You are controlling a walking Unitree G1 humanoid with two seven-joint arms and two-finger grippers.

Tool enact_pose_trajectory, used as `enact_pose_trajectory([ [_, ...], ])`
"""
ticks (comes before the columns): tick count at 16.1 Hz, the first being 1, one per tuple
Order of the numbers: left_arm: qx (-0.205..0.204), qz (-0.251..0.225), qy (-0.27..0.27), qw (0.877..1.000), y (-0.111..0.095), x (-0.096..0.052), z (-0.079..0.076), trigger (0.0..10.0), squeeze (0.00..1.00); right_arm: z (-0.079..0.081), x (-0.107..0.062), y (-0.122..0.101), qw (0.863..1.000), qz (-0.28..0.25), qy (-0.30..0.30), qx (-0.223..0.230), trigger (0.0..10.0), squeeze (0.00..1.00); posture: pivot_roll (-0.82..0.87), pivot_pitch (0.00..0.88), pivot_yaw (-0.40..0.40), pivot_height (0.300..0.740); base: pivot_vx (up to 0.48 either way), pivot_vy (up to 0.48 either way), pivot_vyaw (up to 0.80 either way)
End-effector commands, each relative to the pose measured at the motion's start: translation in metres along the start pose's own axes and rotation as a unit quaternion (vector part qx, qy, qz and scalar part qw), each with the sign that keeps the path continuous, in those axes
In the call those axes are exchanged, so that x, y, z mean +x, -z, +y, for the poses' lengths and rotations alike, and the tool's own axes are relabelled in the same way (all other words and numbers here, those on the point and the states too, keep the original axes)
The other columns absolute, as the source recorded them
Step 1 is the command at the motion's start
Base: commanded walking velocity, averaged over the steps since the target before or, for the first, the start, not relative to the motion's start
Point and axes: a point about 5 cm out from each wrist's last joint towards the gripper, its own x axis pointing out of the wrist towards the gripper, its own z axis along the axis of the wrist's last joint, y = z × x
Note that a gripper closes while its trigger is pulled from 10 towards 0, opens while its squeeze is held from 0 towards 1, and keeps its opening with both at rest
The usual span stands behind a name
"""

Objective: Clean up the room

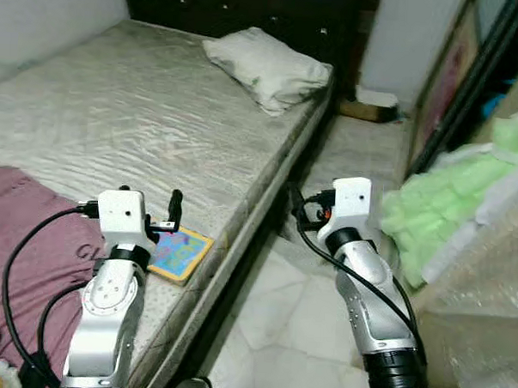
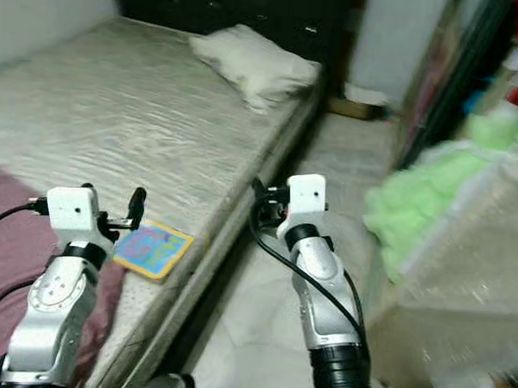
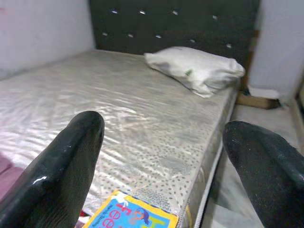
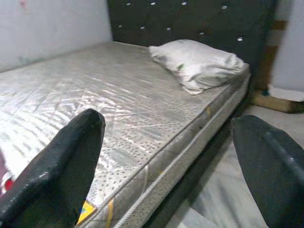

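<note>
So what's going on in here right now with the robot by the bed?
The robot stands at the side of a bed, both arms raised and holding nothing. Its left gripper hangs open well above a colourful children's book lying near the mattress edge, beside a purple cloth. Its right gripper, also open, is out over the floor beside the bed. A pillow sits at the headboard end. Nothing has been picked up yet.

Bed (image 1: 143, 103): pillow (image 1: 269, 67), colourful book (image 1: 181, 253), maroon cloth (image 1: 24, 252).
</note>
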Motion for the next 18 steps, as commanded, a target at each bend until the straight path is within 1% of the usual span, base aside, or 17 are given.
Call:
enact_pose_trajectory([
  [1,0.003,0.000,0.005,1.000,-0.0011,0.0022,-0.0023,10.0,0.00,-0.0030,0.0020,-0.0010,1.000,-0.002,0.005,0.001,10.0,0.00,-0.06,0.001,-0.015,0.740,0.000,0.000,0.80],
  [10,0.008,-0.008,0.008,1.000,-0.0039,0.0080,-0.0017,10.0,0.00,-0.0007,0.0078,-0.0025,1.000,-0.008,0.000,0.002,10.0,0.00,-0.06,0.000,-0.011,0.740,0.000,0.000,0.80],
  [15,0.008,-0.008,0.010,1.000,-0.0032,0.0075,-0.0031,10.0,0.00,-0.0012,0.0070,-0.0015,1.000,-0.007,0.000,0.002,10.0,0.00,-0.06,0.000,-0.013,0.740,0.000,0.000,0.80],
  [17,0.006,-0.003,0.008,1.000,-0.0010,0.0067,-0.0026,10.0,0.00,-0.0021,0.0065,-0.0009,1.000,-0.009,0.002,0.003,10.0,0.00,-0.06,0.000,-0.012,0.740,0.000,0.000,0.80],
  [18,0.004,0.007,0.004,1.000,0.0022,0.0067,-0.0011,10.0,0.00,-0.0028,0.0066,-0.0008,1.000,-0.009,0.004,0.003,10.0,0.00,-0.06,0.000,-0.012,0.740,0.000,0.000,0.80],
])
